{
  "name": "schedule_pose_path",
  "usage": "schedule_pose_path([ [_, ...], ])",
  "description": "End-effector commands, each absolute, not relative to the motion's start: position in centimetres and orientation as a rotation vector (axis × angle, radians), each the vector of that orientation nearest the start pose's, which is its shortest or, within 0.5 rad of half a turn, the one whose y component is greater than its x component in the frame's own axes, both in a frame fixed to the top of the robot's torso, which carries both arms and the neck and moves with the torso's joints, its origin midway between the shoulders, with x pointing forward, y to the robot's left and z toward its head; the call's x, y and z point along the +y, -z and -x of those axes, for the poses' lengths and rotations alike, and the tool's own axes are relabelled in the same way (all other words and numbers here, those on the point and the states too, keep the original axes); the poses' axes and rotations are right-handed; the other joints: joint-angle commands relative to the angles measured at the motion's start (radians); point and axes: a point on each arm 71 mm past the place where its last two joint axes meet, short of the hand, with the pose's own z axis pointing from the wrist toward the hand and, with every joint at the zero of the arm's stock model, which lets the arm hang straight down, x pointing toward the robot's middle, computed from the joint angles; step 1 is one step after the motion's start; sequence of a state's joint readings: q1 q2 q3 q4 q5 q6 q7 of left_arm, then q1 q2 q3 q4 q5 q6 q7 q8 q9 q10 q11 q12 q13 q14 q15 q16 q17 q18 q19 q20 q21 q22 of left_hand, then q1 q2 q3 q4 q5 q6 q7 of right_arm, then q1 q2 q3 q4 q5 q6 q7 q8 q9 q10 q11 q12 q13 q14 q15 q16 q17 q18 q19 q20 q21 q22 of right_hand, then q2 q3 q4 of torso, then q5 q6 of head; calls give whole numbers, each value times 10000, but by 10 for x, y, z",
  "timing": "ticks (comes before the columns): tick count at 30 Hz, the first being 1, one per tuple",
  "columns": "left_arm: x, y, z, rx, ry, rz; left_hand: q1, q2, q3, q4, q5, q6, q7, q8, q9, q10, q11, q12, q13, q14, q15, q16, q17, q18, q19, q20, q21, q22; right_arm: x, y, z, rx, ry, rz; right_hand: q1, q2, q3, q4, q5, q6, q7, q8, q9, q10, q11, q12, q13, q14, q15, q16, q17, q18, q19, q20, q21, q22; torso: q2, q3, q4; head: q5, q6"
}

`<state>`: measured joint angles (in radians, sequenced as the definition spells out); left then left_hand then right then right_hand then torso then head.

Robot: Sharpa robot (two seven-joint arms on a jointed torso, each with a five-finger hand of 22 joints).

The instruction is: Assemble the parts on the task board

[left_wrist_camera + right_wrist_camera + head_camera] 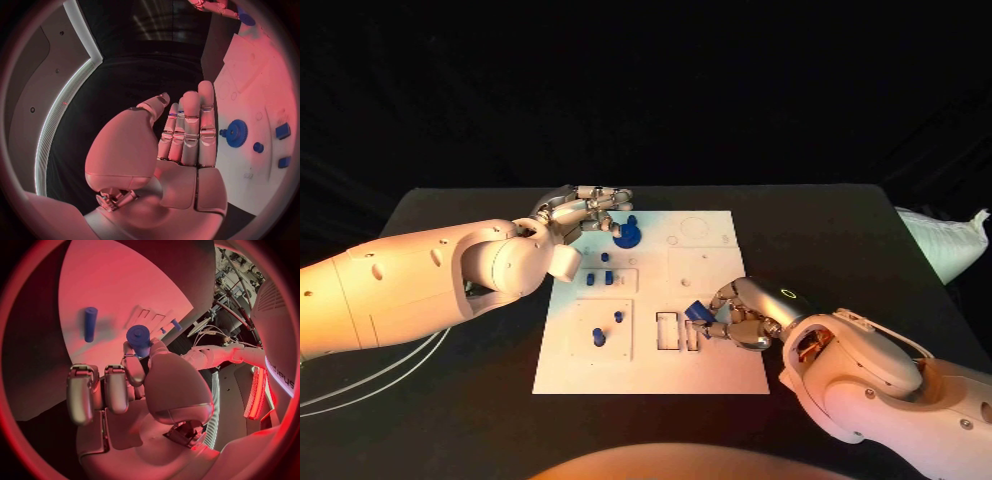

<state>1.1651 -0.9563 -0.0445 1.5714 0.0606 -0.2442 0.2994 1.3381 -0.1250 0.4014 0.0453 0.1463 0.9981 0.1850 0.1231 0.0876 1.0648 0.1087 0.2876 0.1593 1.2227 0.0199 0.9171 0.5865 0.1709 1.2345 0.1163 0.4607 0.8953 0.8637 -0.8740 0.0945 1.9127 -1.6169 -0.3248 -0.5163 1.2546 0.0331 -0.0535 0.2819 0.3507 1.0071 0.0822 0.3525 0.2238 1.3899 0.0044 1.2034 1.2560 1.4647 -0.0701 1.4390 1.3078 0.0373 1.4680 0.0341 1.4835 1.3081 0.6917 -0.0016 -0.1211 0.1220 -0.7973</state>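
The white task board lies in the middle of the table. A blue gear sits near its far left corner, and my left hand hovers just beside it, holding nothing. In the left wrist view the left hand has its fingers straight, with the gear beside them. My right hand is over the board's near right part and pinches a small blue part above the rectangular slots. The right wrist view shows this blue cylinder between thumb and finger. A blue peg stands on the board beyond it.
Several small blue parts sit on the board's left half, among them pegs and blocks. A white bag lies at the table's right edge. White cables run off the near left side.
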Motion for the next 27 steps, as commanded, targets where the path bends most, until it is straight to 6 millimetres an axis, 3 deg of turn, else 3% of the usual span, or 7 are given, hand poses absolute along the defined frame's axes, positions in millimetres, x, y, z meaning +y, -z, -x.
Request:
schedule_pose_path([
  [1, 245, 199, -470, 15169, 15241, 12682, 62, 51, 1, -37, 14, -78, 14, 35, -10, -81, 9, 33, 10, -68, 32, 66, -10, 108, 39, 50, -33, -9, -124, 238, -364, 19012, -6918, -325, 119, 221, 19, 40, 72, 122, -105, 112, 387, 160, -117, 42, 4, 671, -73, 48, 392, -66, 583, -63, 56, 1229, 10, 2, 7, 44, -16],
  [9, 244, 199, -470, 15179, 15255, 12678, 62, 51, 1, -37, 14, -78, 14, 35, -10, -81, 9, 33, 10, -68, 32, 66, -10, 108, 39, 50, -33, -9, -110, 246, -364, 19721, -7024, -115, -64, 252, -27, 73, 170, 145, -118, 170, 473, 154, -127, -28, -12, 664, -82, 27, 361, -64, 581, -67, 52, 1222, 12, -4, 17, 73, -44],
  [15, 244, 199, -470, 15193, 15260, 12680, 62, 51, 1, -37, 14, -78, 14, 35, -10, -81, 9, 33, 10, -68, 32, 66, -10, 108, 39, 50, -33, -9, -103, 249, -364, 19957, -7071, 55, -398, 255, -154, 80, 55, 148, -134, 216, 570, 150, -138, -123, -41, 663, -89, 25, 365, -65, 583, -71, 57, 1233, 10, 2, -14, 153, -34],
  [18, 243, 199, -470, 15208, 15282, 12674, 62, 51, 1, -37, 14, -78, 14, 35, -10, -81, 9, 33, 10, -68, 32, 66, -10, 108, 39, 50, -33, -9, -101, 250, -364, 20120, -7022, 268, -646, 270, -258, 80, -113, 139, -145, 240, 636, 138, -146, -214, -80, 662, -94, 25, 372, -66, 584, -73, 59, 1238, 6, -6, -3, 176, -67],
  [22, 243, 199, -470, 15215, 15288, 12673, 62, 51, 1, -37, 14, -78, 14, 35, -10, -81, 9, 33, 10, -68, 32, 66, -10, 108, 39, 50, -33, -9, -100, 251, -364, 20134, -6911, 497, -1096, 324, -492, 88, -721, 123, -162, 277, 739, 120, -155, -360, -145, 662, -102, 24, 384, -69, 586, -80, 67, 1257, 8, 10, 1, 185, -101],
  [25, 243, 199, -470, 15216, 15280, 12677, 62, 51, 1, -37, 14, -78, 14, 35, -10, -81, 9, 33, 10, -68, 32, 66, -10, 108, 39, 50, -33, -9, -100, 251, -365, 20077, -6853, 577, -1339, 338, -677, 91, -773, 114, -168, 297, 796, 114, -160, -425, -167, 661, -107, 21, 386, -70, 587, -85, 69, 1263, 7, 11, -2, 198, -102],
  [27, 243, 199, -470, 15216, 15275, 12679, 62, 51, 1, -37, 14, -78, 14, 35, -10, -81, 9, 33, 10, -68, 32, 66, -10, 108, 39, 50, -33, -9, -99, 251, -366, 20009, -6834, 603, -1571, 356, -883, 92, -1169, 101, -176, 315, 855, 111, -162, -478, -177, 659, -109, 11, 378, -70, 586, -91, 69, 1266, 7, 9, -4, 205, -101],
])
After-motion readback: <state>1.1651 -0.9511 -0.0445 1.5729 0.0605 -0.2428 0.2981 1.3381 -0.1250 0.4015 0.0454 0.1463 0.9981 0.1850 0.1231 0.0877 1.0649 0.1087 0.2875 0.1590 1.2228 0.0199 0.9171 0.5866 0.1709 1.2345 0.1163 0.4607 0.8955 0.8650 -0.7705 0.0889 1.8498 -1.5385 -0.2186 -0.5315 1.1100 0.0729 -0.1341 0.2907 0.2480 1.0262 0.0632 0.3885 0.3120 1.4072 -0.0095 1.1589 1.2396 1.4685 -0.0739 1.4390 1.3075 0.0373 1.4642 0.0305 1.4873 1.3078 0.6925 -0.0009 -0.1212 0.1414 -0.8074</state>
